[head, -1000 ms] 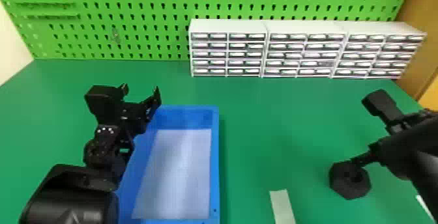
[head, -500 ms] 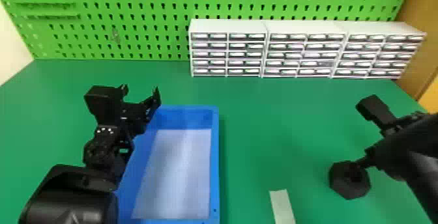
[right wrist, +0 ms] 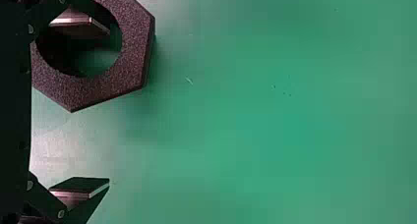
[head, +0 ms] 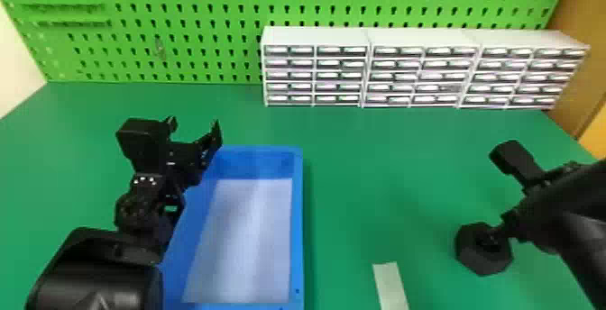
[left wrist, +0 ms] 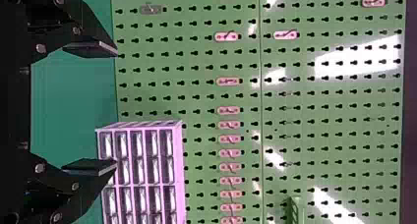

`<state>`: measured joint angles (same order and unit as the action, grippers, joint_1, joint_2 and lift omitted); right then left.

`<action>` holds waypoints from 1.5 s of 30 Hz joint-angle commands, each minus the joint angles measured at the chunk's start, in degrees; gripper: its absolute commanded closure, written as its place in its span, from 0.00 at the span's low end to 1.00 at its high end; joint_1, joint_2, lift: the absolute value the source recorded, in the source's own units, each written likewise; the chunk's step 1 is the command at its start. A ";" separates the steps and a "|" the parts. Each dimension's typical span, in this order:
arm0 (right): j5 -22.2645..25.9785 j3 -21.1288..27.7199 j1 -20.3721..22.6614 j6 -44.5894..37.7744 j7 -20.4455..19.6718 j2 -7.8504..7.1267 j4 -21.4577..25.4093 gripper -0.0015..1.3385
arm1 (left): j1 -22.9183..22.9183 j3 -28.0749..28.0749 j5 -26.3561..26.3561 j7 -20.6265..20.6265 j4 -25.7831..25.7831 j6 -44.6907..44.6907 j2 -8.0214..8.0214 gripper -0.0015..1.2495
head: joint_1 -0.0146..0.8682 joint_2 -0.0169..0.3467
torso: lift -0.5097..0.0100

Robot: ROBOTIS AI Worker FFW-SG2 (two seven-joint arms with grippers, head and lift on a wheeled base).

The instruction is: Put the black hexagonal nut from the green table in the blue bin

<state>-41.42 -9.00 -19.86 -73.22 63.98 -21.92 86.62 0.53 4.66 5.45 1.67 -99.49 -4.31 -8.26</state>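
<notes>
Your black nut (head: 480, 259) lies flat on the green table (head: 369, 169), toward the right, well apart from the blue bin (head: 298, 223). Your right gripper (head: 509, 227) is at the nut with its fingers spread wide. In your right wrist view, one finger (right wrist: 74, 25) shows within the nut's hole and the other (right wrist: 78, 188) is outside the nut, apart from its rim; how deep the first one sits, you can't fairly judge from this angle.

Between the nut and the bin, at the near side of the table, you have a pale strip (head: 390, 282) lying flat. The bin's raised right wall faces the nut, and a white sheet (head: 243, 241) covers much of its floor. Your left arm (head: 140, 210) hides part of the bin's left side, and your left gripper (head: 195, 129) is parked by the far left corner, fingers apart with nothing between them.

Behind all this, white drawer units (head: 315, 36) stand in a row at the back, against the green pegboard (head: 203, 11) with its hooks (left wrist: 227, 81). A brown panel (head: 577, 25) rises beyond their right end.
</notes>
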 commanded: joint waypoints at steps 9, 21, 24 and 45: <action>1.43 0.12 0.26 0.10 0.35 0.12 -1.19 0.28 | 0.00 -0.09 0.00 0.00 0.00 0.00 0.00 0.36 | 0.79 0.19 | 0.79; 1.25 0.38 0.35 0.10 1.05 0.12 -1.36 0.56 | 0.00 -0.09 0.00 0.00 0.00 0.00 0.00 0.36 | 0.79 0.19 | 0.79; 0.46 0.29 0.35 0.10 1.85 0.12 -1.36 0.66 | -0.09 -0.09 0.00 0.00 0.00 0.00 0.00 0.36 | 0.79 0.19 | 0.79; -4.55 -0.59 -0.70 1.06 4.92 0.03 -0.40 0.80 | 0.00 0.18 -0.26 0.00 0.00 0.00 -0.09 0.36 | 0.79 0.19 | 0.79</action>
<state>-45.14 -9.45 -20.47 -72.15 68.91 -21.89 85.80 0.44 4.83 5.27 1.67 -99.49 -4.31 -8.31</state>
